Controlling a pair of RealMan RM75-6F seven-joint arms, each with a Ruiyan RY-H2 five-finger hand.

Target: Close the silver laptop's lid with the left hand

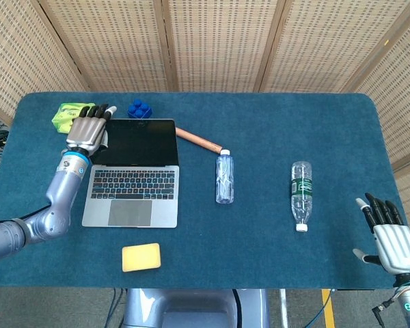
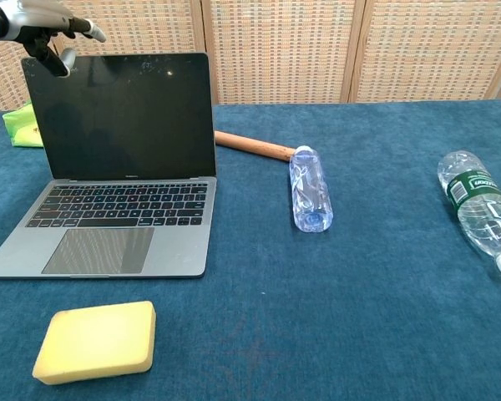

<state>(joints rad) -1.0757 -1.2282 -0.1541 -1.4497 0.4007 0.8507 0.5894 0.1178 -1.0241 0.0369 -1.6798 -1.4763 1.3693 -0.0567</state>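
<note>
1. One laptop [image 1: 132,172], silver metal with a dark glassy screen, stands open near the table's [image 1: 273,266] left edge; its lid is upright, with the keyboard and trackpad facing the front edge.
2. Two clear plastic bottles lie on their sides: a plain bottle [image 1: 224,177] near the table's middle, and a green-labelled bottle [image 1: 301,194] further toward the right edge, its white cap pointing to the front.
3. One brown cylindrical stick [image 1: 198,141] lies aslant between the laptop's lid and the plain bottle's cap.
4. One yellow sponge [image 1: 141,257], a soft rounded rectangle, lies near the front edge, in front of the laptop.
5. One blue studded block [image 1: 139,108] sits behind the lid near the back edge, and one crumpled yellow-green packet [image 1: 68,115] lies by the back left corner.
6. The table wears a teal, felt-like cloth.
7. The left hand [image 1: 89,130], metallic with dark fingers, is at the lid's upper left corner with its fingers extended and holding nothing; whether it touches the lid I cannot tell.
8. The right hand [image 1: 389,236] hangs off the front right corner, its fingers spread and empty.
</note>
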